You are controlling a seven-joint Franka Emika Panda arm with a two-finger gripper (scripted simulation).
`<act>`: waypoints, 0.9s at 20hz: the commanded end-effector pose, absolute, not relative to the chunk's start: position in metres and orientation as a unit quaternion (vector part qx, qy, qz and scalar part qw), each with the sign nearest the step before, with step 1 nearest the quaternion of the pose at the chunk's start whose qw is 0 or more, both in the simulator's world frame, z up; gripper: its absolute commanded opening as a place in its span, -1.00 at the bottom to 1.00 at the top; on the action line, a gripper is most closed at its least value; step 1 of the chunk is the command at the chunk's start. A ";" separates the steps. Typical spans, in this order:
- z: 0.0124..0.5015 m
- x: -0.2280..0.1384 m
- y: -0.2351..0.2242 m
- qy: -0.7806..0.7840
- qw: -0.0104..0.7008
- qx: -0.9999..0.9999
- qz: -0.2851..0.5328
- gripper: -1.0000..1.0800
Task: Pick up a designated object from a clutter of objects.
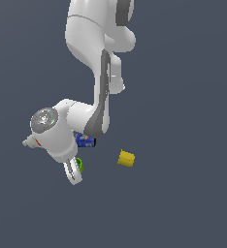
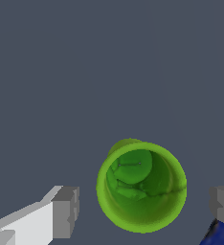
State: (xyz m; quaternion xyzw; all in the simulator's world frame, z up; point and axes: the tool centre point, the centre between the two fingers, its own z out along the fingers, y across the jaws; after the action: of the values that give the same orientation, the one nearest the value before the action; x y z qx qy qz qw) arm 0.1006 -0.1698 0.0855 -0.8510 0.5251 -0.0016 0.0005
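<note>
Straddling its target, the Panda arm's gripper (image 2: pixel 141 210) hangs spread wide, one grey fingertip (image 2: pixel 66 212) on each side of the lime-green cup (image 2: pixel 141 187) with clear gaps between pads and rim. The cup stands upright on the dark floor, its hollow facing the wrist camera. In the exterior view only a sliver of the cup (image 1: pixel 79 164) shows beside the fingers, while the small blue can (image 1: pixel 85 141) sits just beside the wrist and the yellow ribbed cylinder (image 1: pixel 126 159) lies apart toward that view's right. With the blue can so near one finger, a drifting descent could nudge it; an off-centre squeeze might tip the light cup.
</note>
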 end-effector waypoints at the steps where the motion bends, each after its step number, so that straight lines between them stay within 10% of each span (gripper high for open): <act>1: 0.074 0.100 -0.170 0.526 0.000 -0.851 -0.001 0.92; 11: 0.043 0.100 -0.171 0.528 0.000 -0.849 0.000 0.92; 12: 0.043 0.100 -0.171 0.528 0.000 -0.849 0.000 -1.00; 18: 0.043 0.100 -0.171 0.528 0.000 -0.849 0.000 -1.00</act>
State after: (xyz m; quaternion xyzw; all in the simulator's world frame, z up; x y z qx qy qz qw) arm 0.0997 -0.1701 0.0429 -0.8496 0.5274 -0.0001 0.0002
